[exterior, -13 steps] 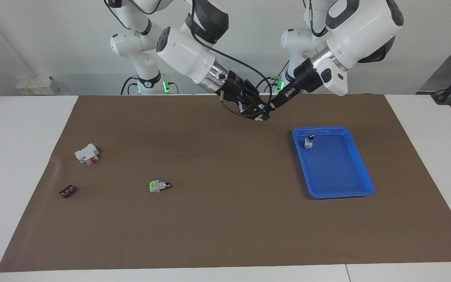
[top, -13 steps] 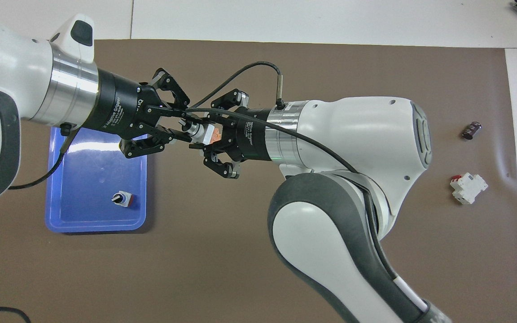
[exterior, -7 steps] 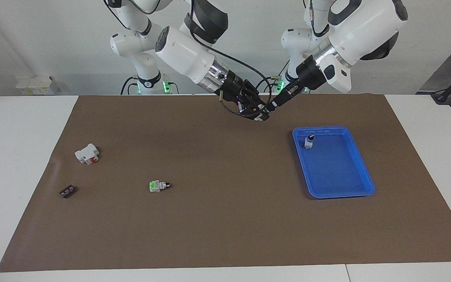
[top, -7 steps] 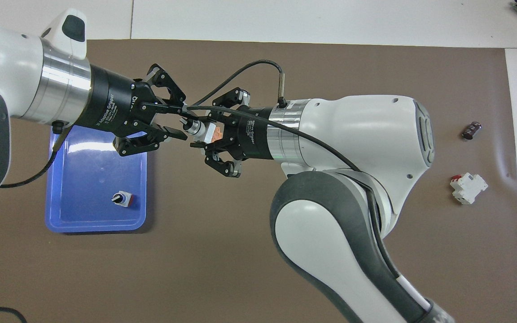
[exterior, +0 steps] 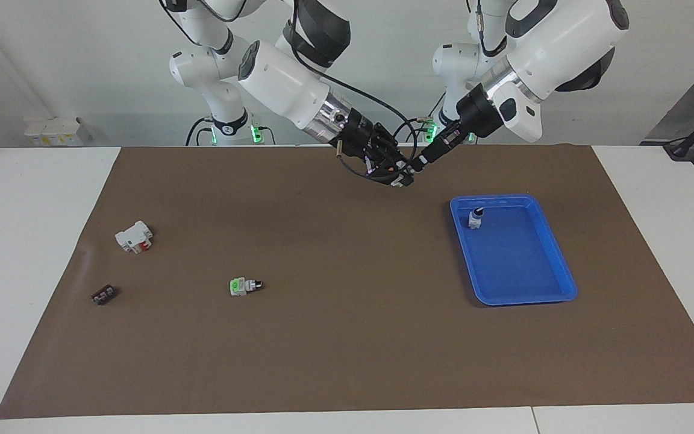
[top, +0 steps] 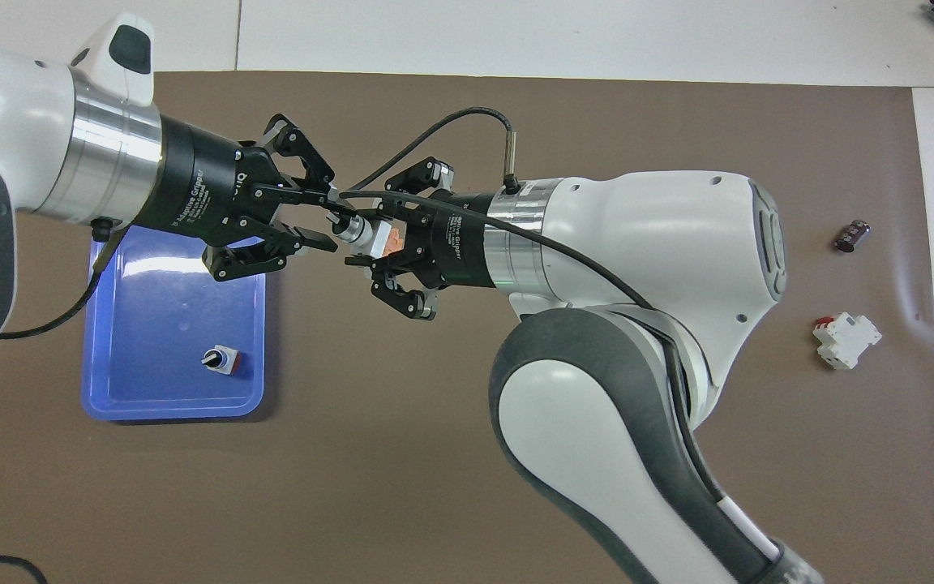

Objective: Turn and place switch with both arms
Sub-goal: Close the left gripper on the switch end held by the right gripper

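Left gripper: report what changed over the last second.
The left gripper opened slightly and stayed at the switch's knob, hardly moving. The right gripper stayed shut on the orange end. Nothing on the table moved.

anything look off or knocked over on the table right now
One thing: the green-block switch lies on its side on the brown mat, while the switch in the blue tray stands upright. Nothing is spilled or broken. The orange-block switch is in the air in the right gripper, the left gripper at its knob.
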Robot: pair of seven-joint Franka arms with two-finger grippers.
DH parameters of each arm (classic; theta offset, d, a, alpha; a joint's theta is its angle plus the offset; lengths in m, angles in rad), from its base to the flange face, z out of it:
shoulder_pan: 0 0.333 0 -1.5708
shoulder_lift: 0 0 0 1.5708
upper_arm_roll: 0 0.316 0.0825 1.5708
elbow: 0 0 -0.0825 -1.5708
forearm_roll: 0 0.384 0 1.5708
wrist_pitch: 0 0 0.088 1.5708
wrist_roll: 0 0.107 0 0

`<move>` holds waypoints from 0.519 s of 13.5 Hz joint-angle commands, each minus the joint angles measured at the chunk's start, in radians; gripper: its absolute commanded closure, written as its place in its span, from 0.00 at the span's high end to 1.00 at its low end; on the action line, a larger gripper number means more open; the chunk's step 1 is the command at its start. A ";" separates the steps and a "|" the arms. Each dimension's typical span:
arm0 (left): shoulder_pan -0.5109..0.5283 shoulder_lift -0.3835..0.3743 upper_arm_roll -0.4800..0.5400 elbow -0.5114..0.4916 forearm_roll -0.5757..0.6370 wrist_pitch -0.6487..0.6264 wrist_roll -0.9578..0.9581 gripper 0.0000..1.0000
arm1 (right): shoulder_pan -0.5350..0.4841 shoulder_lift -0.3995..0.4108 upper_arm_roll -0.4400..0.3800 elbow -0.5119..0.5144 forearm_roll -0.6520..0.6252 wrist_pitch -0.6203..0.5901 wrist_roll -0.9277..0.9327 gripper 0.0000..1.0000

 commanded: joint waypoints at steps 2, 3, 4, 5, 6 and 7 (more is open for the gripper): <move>0.002 0.009 0.004 0.022 0.022 0.023 0.033 0.35 | -0.010 -0.006 0.003 0.005 0.004 -0.018 0.020 0.00; 0.002 0.009 0.005 0.022 0.022 0.024 0.047 0.33 | -0.010 -0.006 0.003 0.005 0.004 -0.018 0.020 0.00; 0.002 0.010 0.007 0.022 0.022 0.024 0.050 0.32 | -0.010 -0.006 0.003 0.005 0.004 -0.018 0.020 0.00; 0.002 0.010 0.007 0.022 0.022 0.023 0.052 0.30 | -0.010 -0.006 0.003 0.005 0.004 -0.018 0.020 0.00; 0.002 0.009 0.007 0.021 0.020 0.023 0.062 0.30 | -0.010 -0.006 0.003 0.005 0.004 -0.018 0.020 0.00; 0.001 0.007 0.007 0.019 0.022 0.021 0.065 0.30 | -0.010 -0.006 0.003 0.005 0.004 -0.020 0.020 0.00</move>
